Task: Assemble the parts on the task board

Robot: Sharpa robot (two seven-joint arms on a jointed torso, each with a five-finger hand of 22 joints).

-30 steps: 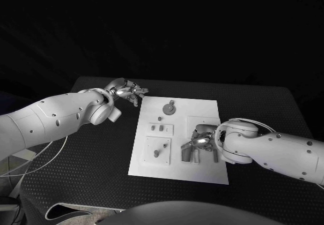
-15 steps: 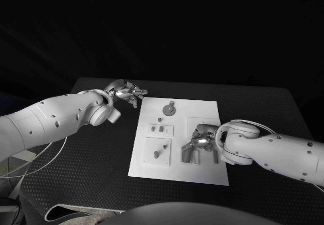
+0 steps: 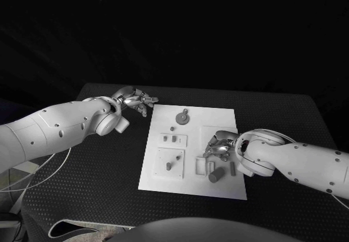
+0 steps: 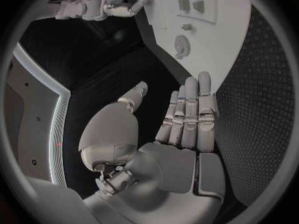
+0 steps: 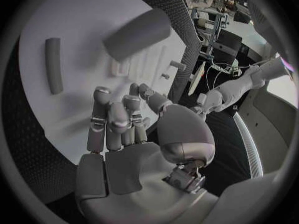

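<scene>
Silver right hand (image 3: 218,145) hovers empty, fingers loosely curled, over the unlettered white task board (image 3: 222,116) (grey cylinder part (image 3: 217,174) nearby); left hand (image 3: 135,99) spread empty above the black worktop (image 3: 95,166).

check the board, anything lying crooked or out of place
One thing: a short grey cylinder lies loose and slanted on the task board, near the right hand, across the edge of a raised block rather than seated. A thin bar lies flat beside it.

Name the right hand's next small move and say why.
Probably reach back down and grip the grey cylinder. It lies loose on the task board, just off the fingers of the right hand, which holds nothing. The left hand hangs open off the board's far corner, so it cannot help.
</scene>
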